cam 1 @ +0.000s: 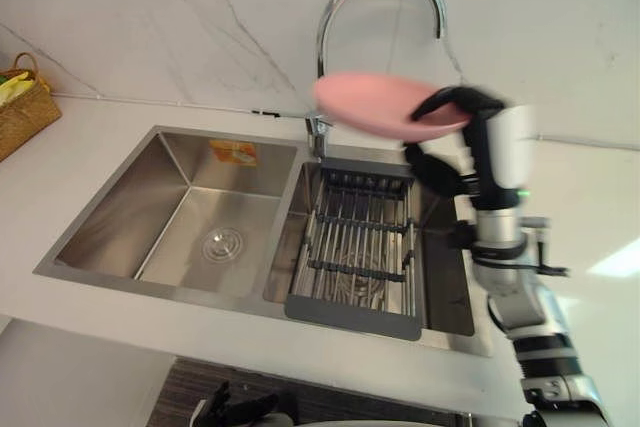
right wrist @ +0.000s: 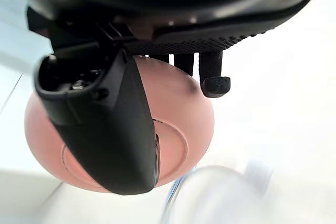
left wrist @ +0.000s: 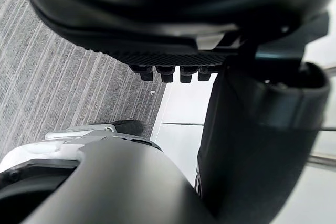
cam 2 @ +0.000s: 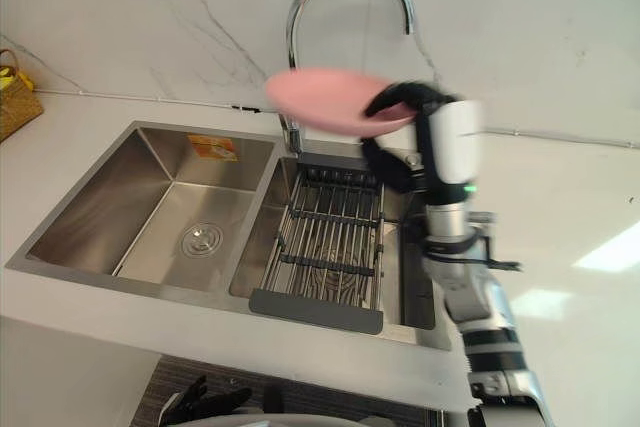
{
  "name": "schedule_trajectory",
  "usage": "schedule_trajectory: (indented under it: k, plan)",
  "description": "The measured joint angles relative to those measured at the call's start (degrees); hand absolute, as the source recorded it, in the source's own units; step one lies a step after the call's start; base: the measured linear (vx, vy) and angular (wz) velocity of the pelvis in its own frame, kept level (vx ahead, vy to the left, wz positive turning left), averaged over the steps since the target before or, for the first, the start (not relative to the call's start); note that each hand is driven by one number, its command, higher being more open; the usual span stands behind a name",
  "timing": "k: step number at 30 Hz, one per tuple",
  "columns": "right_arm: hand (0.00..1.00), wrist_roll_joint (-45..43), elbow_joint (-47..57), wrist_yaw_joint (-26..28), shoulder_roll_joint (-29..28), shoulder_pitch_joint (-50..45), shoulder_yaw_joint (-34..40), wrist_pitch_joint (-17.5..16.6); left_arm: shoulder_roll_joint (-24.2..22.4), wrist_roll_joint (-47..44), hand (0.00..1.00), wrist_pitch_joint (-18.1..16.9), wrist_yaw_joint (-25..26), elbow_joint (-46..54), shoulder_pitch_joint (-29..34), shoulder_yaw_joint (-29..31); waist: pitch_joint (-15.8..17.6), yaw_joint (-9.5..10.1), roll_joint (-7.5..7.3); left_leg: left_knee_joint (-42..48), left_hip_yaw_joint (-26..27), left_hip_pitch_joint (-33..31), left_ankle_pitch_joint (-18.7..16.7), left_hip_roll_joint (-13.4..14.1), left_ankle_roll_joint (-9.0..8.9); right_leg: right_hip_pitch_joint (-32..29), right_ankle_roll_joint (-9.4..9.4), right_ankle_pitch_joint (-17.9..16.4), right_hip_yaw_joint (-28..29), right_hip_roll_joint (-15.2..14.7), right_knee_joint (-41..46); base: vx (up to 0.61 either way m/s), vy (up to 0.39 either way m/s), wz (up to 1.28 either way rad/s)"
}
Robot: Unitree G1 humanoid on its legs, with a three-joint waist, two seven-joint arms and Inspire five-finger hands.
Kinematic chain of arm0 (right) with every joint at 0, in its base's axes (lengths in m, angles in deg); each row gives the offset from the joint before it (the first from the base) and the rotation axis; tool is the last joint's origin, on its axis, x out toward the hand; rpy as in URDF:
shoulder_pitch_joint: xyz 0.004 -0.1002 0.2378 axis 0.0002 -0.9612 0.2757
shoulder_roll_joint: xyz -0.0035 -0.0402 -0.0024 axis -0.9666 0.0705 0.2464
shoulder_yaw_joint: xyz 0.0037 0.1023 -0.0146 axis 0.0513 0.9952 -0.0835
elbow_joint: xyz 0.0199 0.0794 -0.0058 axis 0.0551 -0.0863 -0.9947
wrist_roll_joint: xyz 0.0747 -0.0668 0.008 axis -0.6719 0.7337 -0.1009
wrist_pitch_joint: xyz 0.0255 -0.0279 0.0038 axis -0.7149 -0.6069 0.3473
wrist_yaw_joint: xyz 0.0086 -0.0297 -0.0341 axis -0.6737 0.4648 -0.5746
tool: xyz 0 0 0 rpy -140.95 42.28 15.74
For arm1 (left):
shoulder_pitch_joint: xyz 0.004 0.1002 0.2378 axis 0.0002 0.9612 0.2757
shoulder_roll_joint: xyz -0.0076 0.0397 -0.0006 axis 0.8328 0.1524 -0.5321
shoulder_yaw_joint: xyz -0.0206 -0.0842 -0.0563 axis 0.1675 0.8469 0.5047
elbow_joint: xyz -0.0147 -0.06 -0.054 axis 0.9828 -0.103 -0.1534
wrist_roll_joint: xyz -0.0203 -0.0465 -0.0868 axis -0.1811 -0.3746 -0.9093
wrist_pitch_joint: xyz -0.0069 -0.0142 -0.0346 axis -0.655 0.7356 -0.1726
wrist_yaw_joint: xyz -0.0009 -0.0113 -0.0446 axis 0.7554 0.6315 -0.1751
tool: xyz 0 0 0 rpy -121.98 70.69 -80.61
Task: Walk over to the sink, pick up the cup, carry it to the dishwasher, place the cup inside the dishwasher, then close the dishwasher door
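White stone tabletop point(cam 1: 90, 297) carries a double sink point(cam 1: 200, 217); above its right basin, beside the tap point(cam 1: 322, 47), the right hand point(cam 1: 462, 105) grips the pink cup point(cam 1: 375, 102) in mid-air. Pickup looks done; carrying, loading and closing the dishwasher remain. Left hand point(cam 2: 205, 402) hangs relaxed below the tabletop's front edge

White veined marble wall point(cam 1: 180, 17) behind a white countertop point(cam 1: 100, 302); wicker basket point(cam 1: 20, 112) far left; grey ribbed floor point(left wrist: 63, 77) below.
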Motion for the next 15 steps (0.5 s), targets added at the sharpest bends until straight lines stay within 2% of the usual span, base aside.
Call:
schedule_trajectory:
  k: [2,5,6,7,8,9,10,11,12,14,15]
  plan:
    - [0.0,-0.11,2.55,-4.42,1.46,-3.0,8.82,3.34,0.32,0.61,1.0,-0.05,0.01,-0.04,0.29,-0.39,0.21,-1.69,-0.4,-0.01,1.69,0.06,-0.12,0.35,0.08,-2.1,0.0,0.0,1.88,-0.14,2.59,-0.03,0.029,-0.4]
    - [0.0,-1.01,3.07,-7.83,1.59,-6.47,15.99,6.42,0.72,1.97,1.0,0.08,-0.26,-0.05,0.29,-0.55,0.2,-2.71,-1.03,-0.03,4.4,0.34,-0.87,0.77,0.17,-5.02,-0.03,0.02,3.89,-0.19,5.81,-0.07,0.05,-0.55]
    - [0.0,-2.48,3.07,-8.83,1.49,-8.2,18.19,7.69,0.98,2.37,1.0,0.26,-0.38,-0.07,0.31,-0.54,0.12,-3.29,-1.48,-0.07,6.14,0.29,-1.12,0.94,0.26,-7.09,-0.44,0.3,3.96,-0.18,7.04,-0.12,0.049,-0.87]
    - [0.0,-3.55,3.0,-9.91,1.17,-9.82,19.62,8.73,1.5,2.73,1.0,0.41,-0.66,-0.08,0.33,-0.36,-0.15,-3.49,-2.63,0.25,8.36,0.13,-1.56,0.28,-0.29,-9.08,-1.57,0.98,3.05,-0.54,6.69,-0.13,0.058,-0.98]
    - [0.0,-4.03,2.81,-10.28,0.89,-10.56,20.59,8.82,2.04,3.1,1.0,0.49,-1.02,-0.15,0.02,-0.21,0.03,-3.79,-3.52,3.06,9.84,-0.5,-1.56,-0.44,-0.01,-9.91,-2.13,0.8,3.53,-1.46,6.29,-0.05,0.117,-0.82]
    - [0.0,-4.56,2.57,-10.42,-0.2,-12.83,23.18,9.03,2.72,3.53,1.0,1.06,-1.1,0.41,-0.28,-0.4,0.19,-5.12,-4.22,10.48,11.42,-2.76,-7.23,-0.47,0.53,-10.54,-2.58,-0.13,0.45,-2.76,6.92,0.0,0.173,-0.85]
    - [0.0,-5.09,2.54,-10.99,-1.92,-15.12,25.34,9.22,2.72,3.36,1.0,1.71,-0.55,0.26,0.05,-0.04,0.11,-5.13,-4.53,9.05,13.32,-1.8,-8.25,-0.31,1.46,-10.98,-2.86,-0.32,-2.04,-3.61,6.7,0.0,0.173,-0.92]
    - [0.0,-5.59,2.52,-11.71,-2.9,-17.16,26.42,9.31,2.43,3.13,1.0,2.34,-0.26,0.13,0.34,0.45,-0.19,-5.3,-4.53,6.19,14.69,-0.78,-7.83,0.07,2.01,-11.15,-4.82,-1.88,-4.71,-3.76,6.14,-0.07,0.133,-1.09]
    - [0.0,-5.95,2.31,-12.61,-3.6,-18.87,27.04,9.21,1.77,2.99,1.0,3.06,0.42,-0.22,0.78,0.96,-0.98,-5.58,-3.1,3.65,16.61,-0.58,-6.36,1.28,3.64,-11.86,-7.14,-2.38,-8.03,-3.64,7.86,-0.08,0.082,-0.95]
    - [0.0,-6.48,0.15,-15.26,-6.03,-19.23,27.27,7.67,1.47,1.25,1.0,4.32,1.04,-0.34,1.29,2.37,-1.67,-6.63,-2.84,2.19,21.14,-0.44,-4.86,4.15,3.35,-14.04,-9.75,-3.42,-14.12,-4.17,17.45,-0.07,0.076,-1.04]
    - [0.0,-6.51,-0.7,-16.07,-6.61,-19.22,27.26,6.92,1.52,0.52,1.0,5.07,1.45,-0.53,1.31,2.72,-2.01,-6.59,-2.97,2.25,22.41,-0.27,-4.8,4.9,3.3,-13.88,-9.98,-3.61,-15.79,-4.44,19.56,-0.04,0.023,-1.14]
